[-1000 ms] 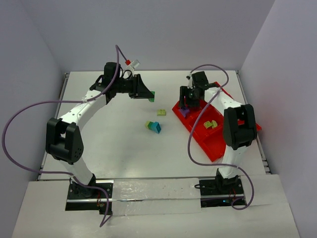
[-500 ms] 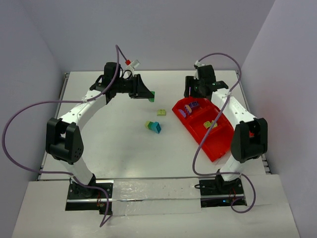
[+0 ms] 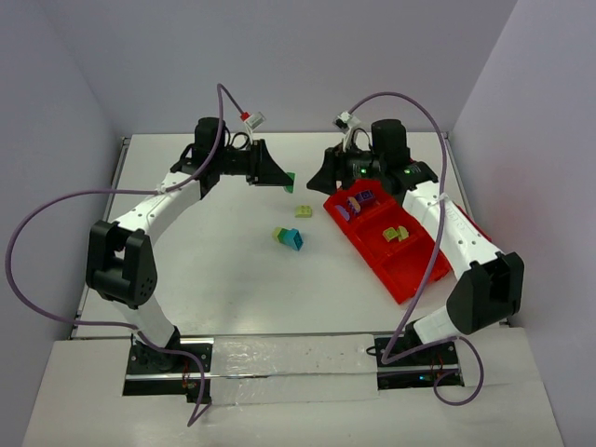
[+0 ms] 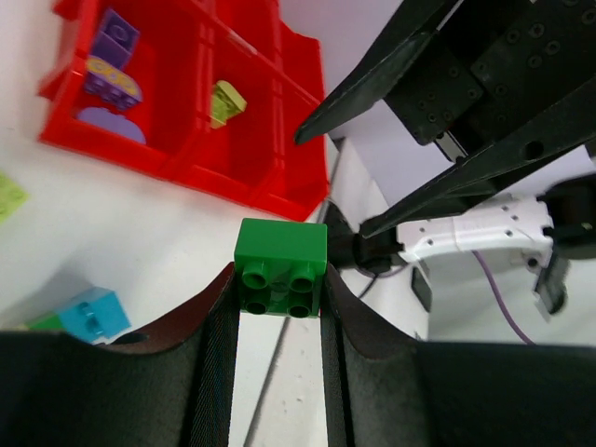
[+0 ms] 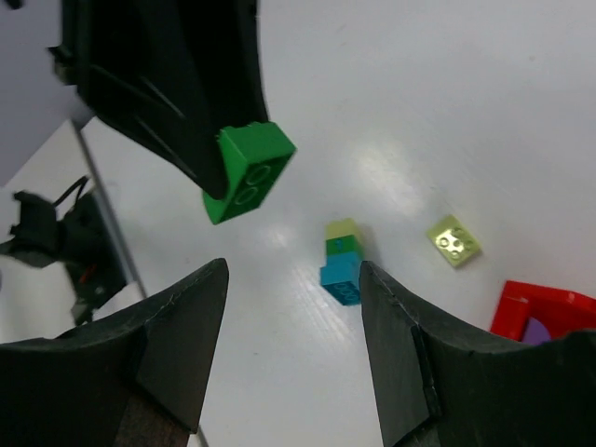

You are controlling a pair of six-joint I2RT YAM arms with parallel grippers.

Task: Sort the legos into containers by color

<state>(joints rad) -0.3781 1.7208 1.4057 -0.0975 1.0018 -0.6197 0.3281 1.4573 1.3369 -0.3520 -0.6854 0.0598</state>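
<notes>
The red tray (image 3: 410, 268) lies at four o'clock from my right gripper (image 3: 324, 179), whose jaws stand apart around nothing. My left gripper (image 4: 279, 289) is clamped on a green brick (image 4: 281, 250), just at nine o'clock of the right one. Below that brick, a small stack (image 3: 290, 238) lies at six o'clock and a pale yellow brick (image 3: 304, 211) at five.
</notes>
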